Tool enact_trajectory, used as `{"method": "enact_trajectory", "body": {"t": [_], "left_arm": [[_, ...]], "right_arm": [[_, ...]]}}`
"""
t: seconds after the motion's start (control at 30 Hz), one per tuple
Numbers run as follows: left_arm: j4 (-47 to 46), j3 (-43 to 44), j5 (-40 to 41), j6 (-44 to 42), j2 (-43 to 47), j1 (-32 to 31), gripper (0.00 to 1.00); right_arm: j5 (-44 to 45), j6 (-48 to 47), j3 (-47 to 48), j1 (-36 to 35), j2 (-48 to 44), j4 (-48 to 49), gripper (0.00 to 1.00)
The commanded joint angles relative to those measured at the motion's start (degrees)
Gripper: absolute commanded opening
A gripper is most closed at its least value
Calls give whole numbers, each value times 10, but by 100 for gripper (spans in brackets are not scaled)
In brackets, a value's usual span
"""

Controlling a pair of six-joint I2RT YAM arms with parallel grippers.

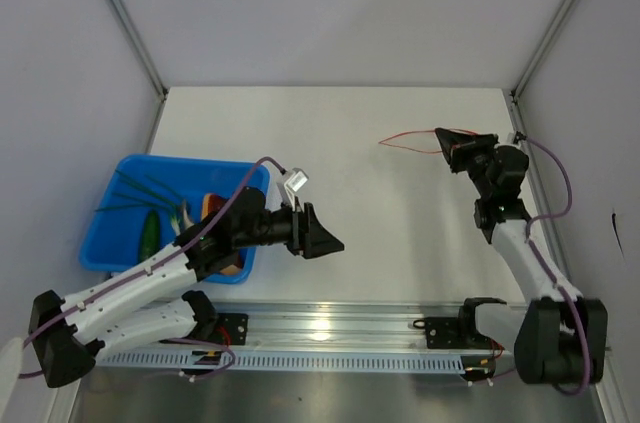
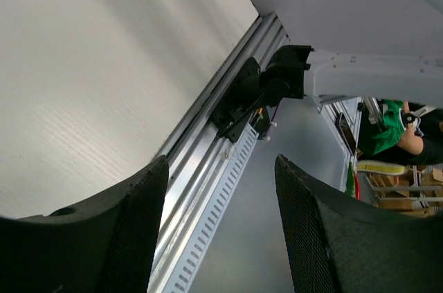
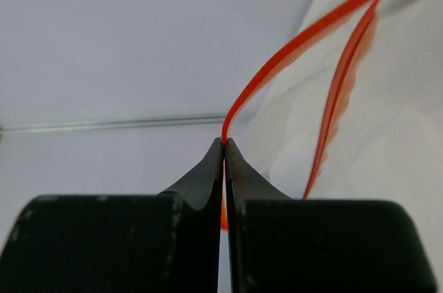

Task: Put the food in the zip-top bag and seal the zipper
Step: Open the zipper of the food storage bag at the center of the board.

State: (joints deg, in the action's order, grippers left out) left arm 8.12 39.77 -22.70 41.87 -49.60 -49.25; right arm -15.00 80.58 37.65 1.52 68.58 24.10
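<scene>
**Right fingers pinch the zipper while the left fingers hang empty by the tray**

From above, the white tabletop [image 1: 330,123] carries two groups of things, well apart. At about 8 o'clock sits a blue tray [image 1: 105,248] with the food in it. Thin dark-green stalks [image 1: 130,188] lie across its far half, and a stubby green piece [image 1: 149,233] lies nearer the middle. An orange-rimmed slab [image 1: 211,205] peeks out beside the left arm, which covers most of it.

The left fingers [image 1: 322,240] reach out past the tray's 3 o'clock side and point toward 3 o'clock. They stand apart with nothing between them. The wrist view confirms this. The two dark fingers [image 2: 138,231] frame bare tabletop, the metal rail [image 2: 201,134] at the near edge and the other arm's base.

Over at about 2 o'clock, the right fingers [image 1: 447,146] point toward 9 o'clock. They are pressed together on the zipper [image 1: 405,146], whose red-orange line trails off toward 9 o'clock. The zip-top bag [image 1: 420,158] itself is so clear that from above I can barely make it out (only that red line gives it away).

Close up, the right fingers [image 3: 208,175] meet with the strip caught at their tips. From there the zipper [image 3: 291,50] curves away toward 1 o'clock. A second red edge runs just beside it with a gap between the two, so the mouth stands open. The filmy bag [image 3: 387,134] spreads to the 3 o'clock side. No food shows inside it.
</scene>
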Motion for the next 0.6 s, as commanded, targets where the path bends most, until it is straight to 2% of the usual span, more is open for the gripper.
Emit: {"method": "enact_trajectory", "body": {"t": [0.0,0.2,0.4,0.57], "left_arm": [[-68,29,50,17,-24,-35,66],[-173,13,36,89,-83,-59,72],[-207,29,20,153,-145,-82,68],[-200,47,52,172,-185,-107,65]], "right_arm": [[102,0,-2,-50,-105,-138,0],[141,-21,-12,-100,-230,-245,0],[150,-46,-37,-122,-326,-324,0],[167,-68,-52,-127,-384,-374,0]]}}
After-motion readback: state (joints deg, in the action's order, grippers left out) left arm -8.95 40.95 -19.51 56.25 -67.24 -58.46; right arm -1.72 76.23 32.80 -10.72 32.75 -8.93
